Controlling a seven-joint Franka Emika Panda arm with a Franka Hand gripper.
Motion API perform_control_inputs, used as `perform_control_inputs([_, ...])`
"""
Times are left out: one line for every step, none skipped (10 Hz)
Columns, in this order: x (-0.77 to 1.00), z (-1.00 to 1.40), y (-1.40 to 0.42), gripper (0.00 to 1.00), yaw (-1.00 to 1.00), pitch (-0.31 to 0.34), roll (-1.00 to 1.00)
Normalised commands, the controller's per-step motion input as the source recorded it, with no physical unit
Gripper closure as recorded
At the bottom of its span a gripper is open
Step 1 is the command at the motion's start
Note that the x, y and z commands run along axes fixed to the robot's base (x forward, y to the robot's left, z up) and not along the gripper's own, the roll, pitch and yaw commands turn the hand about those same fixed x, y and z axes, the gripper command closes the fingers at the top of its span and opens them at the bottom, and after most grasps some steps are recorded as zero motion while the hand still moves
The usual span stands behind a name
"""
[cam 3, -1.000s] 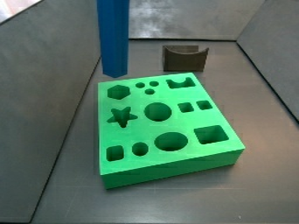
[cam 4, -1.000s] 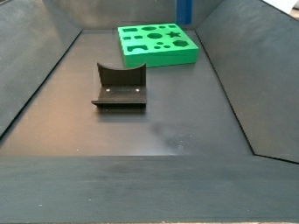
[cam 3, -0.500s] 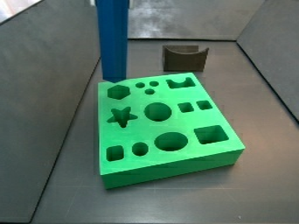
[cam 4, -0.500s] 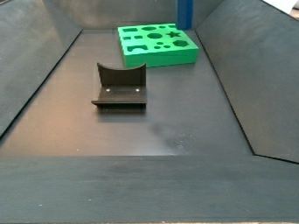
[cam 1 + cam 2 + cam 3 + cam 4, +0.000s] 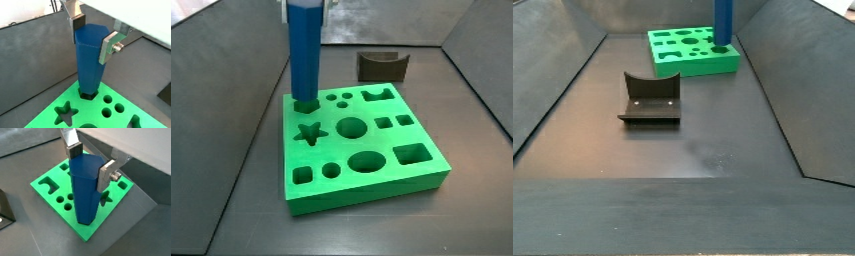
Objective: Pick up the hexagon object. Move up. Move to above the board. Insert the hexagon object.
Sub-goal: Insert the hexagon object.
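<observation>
The hexagon object (image 5: pixel 305 55) is a tall blue bar standing upright, its lower end just above the hexagon hole at a far corner of the green board (image 5: pixel 372 195). In a side view the bar (image 5: pixel 723 22) hangs over the board (image 5: pixel 700 66) at the back of the bin. My gripper (image 5: pixel 93 39) is shut on the bar's top end (image 5: pixel 89 60), silver fingers (image 5: pixel 109 45) pressed on opposite faces. Both wrist views show this: the gripper (image 5: pixel 90 164) holds the bar (image 5: pixel 85 193) over the board (image 5: pixel 123 185). The board (image 5: pixel 80 105) shows star and round cutouts beside the bar.
The dark fixture (image 5: pixel 649 100) stands on the bin floor away from the board; it shows behind the board in a side view (image 5: pixel 381 65). Sloped grey walls (image 5: pixel 553 90) enclose the bin on all sides.
The gripper has lowered the blue bar. Its lower end, earlier hanging above the board's far corner, now hangs just above the hexagon hole.
</observation>
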Motion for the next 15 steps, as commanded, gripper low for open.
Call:
perform_control_inputs([0.05,-0.33,0.0,1.0,0.23,0.0,0.03])
perform_control_inputs([0.05,-0.35,-0.01,1.0,0.26,0.0,0.03])
perform_control_inputs([0.0,-0.36,-0.02,1.0,0.27,0.0,0.04])
perform_control_inputs([0.02,-0.34,-0.01,1.0,0.31,0.0,0.04])
perform_control_inputs([0.0,-0.4,-0.07,1.0,0.32,0.0,0.06])
perform_control_inputs([0.0,-0.39,-0.08,1.0,0.31,0.0,0.04])
perform_control_inputs([0.0,-0.37,-0.1,1.0,0.36,-0.014,0.02])
perform_control_inputs([0.09,-0.31,-0.11,1.0,0.4,-0.034,0.0])
perform_control_inputs([0.16,-0.3,-0.13,1.0,0.37,-0.033,0.0])
perform_control_inputs([0.25,-0.27,-0.13,1.0,0.29,-0.043,0.0])
perform_control_inputs([0.24,-0.23,-0.13,1.0,0.12,-0.07,0.0])
perform_control_inputs([0.12,-0.13,-0.07,1.0,-0.06,-0.173,-0.07])
perform_control_inputs([0.07,-0.06,-0.02,1.0,-0.12,-0.219,-0.09])
perform_control_inputs([0.0,-0.25,0.0,1.0,-0.22,-0.244,-0.03])
perform_control_inputs([-0.21,-0.29,0.21,1.0,-0.17,-0.186,0.0])
